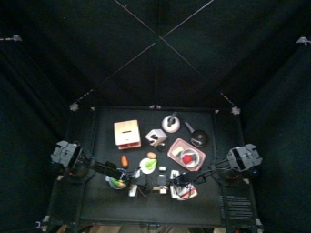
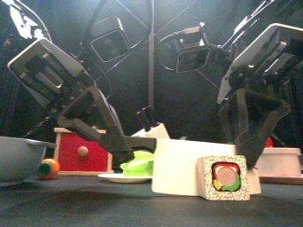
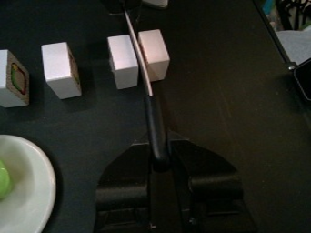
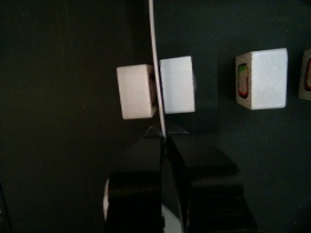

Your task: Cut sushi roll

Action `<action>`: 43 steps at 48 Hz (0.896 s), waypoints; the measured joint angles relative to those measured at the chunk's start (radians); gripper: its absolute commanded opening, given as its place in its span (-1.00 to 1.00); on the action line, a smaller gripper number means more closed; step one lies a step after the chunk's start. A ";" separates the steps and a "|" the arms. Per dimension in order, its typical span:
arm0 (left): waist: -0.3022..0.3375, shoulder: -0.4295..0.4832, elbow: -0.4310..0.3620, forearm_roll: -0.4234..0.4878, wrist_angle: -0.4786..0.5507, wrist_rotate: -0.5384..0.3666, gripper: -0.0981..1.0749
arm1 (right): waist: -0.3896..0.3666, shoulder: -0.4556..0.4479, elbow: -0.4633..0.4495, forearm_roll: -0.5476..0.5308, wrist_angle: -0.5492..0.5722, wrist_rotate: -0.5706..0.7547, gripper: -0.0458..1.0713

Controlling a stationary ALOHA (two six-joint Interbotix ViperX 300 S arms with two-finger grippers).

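The sushi roll lies cut into several white pieces (image 3: 61,71); in the front view the nearest piece (image 2: 225,177) shows its red and green filling. A knife (image 3: 140,55) stands in the gap between two pieces (image 3: 153,55). My left gripper (image 3: 155,150) is shut on the knife's black handle (image 3: 153,118). In the right wrist view the blade (image 4: 153,55) is a thin edge between two pieces (image 4: 177,84) and runs into my right gripper (image 4: 159,136), which looks shut on its far end.
A white plate (image 3: 31,196) with green food (image 2: 142,162) lies beside the roll. A grey bowl (image 2: 18,155), an orange carrot (image 2: 48,167) and a red box (image 2: 83,151) stand at the left, a white box (image 2: 282,164) at the right. A pink tray (image 1: 188,155) sits further back.
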 measured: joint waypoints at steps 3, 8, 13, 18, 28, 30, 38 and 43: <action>-0.005 0.005 -0.002 -0.002 -0.002 -0.002 -0.08 | 0.003 0.000 -0.002 0.008 0.000 0.000 -0.36; -0.015 0.011 -0.002 -0.014 -0.006 -0.002 -0.08 | 0.018 0.002 -0.003 0.020 -0.012 0.002 -0.36; -0.035 0.014 -0.003 -0.029 -0.006 -0.002 -0.08 | 0.034 0.003 -0.006 0.031 -0.020 0.000 -0.36; -0.049 0.014 -0.005 -0.043 -0.006 -0.002 -0.08 | 0.044 0.006 -0.012 0.041 -0.021 0.000 -0.36; -0.058 0.014 -0.006 -0.052 -0.005 0.000 -0.08 | 0.054 0.008 -0.021 0.044 -0.018 0.000 -0.36; -0.058 0.012 -0.005 -0.052 -0.005 -0.002 -0.08 | 0.055 0.008 -0.023 0.041 -0.015 0.002 -0.36; -0.060 -0.014 -0.005 -0.052 0.002 0.000 -0.08 | 0.055 0.005 -0.034 0.034 0.000 0.000 -0.35; -0.061 -0.046 -0.003 -0.052 0.005 0.002 -0.08 | 0.055 -0.008 -0.041 0.031 0.014 0.002 -0.35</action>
